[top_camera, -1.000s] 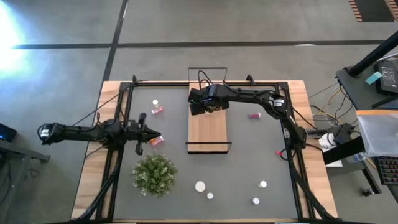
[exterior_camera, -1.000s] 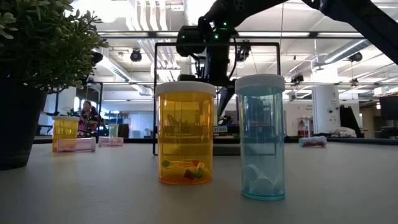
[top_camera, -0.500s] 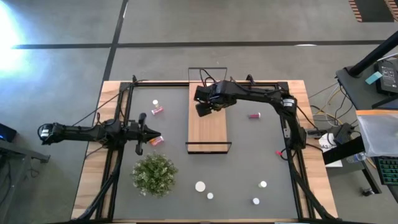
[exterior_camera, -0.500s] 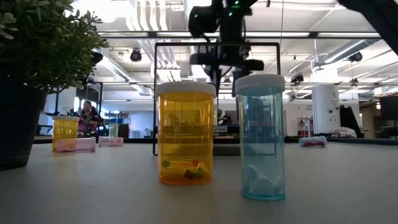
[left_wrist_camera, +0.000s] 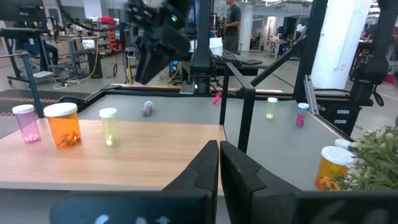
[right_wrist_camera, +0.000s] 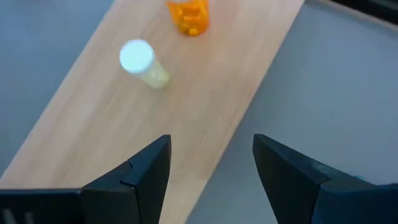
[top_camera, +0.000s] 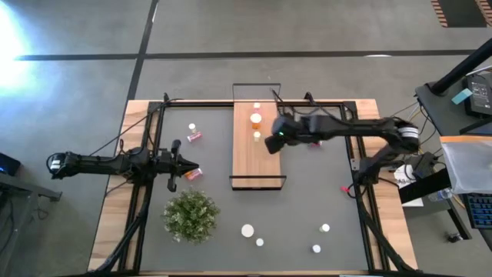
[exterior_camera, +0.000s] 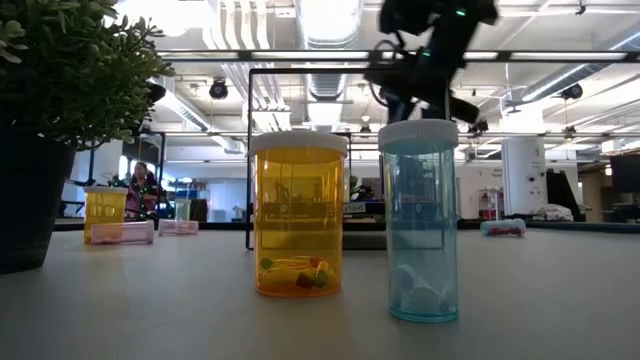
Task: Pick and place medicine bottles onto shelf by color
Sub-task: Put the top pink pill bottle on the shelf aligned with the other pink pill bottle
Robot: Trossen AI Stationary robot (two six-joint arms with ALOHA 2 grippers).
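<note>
Medicine bottles: three stand on the shelf [top_camera: 256,158] at its far end, a pink one [left_wrist_camera: 27,122], an orange one [left_wrist_camera: 64,125] and a pale yellow one [left_wrist_camera: 109,127]. The right gripper [top_camera: 274,143] hovers at the shelf's right edge, jaws apart and empty, so a placement looks done. Next comes a fetch: the pink bottle [top_camera: 314,142] just beside it seems likeliest. The left gripper [left_wrist_camera: 218,168] waits pinched closed near an orange bottle [top_camera: 192,174].

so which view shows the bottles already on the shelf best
The left wrist view: three stand in a row on the shelf, pink bottle, orange bottle, pale yellow bottle. The high view shows mostly their caps. The right wrist view catches two. The low view hides them.
</note>
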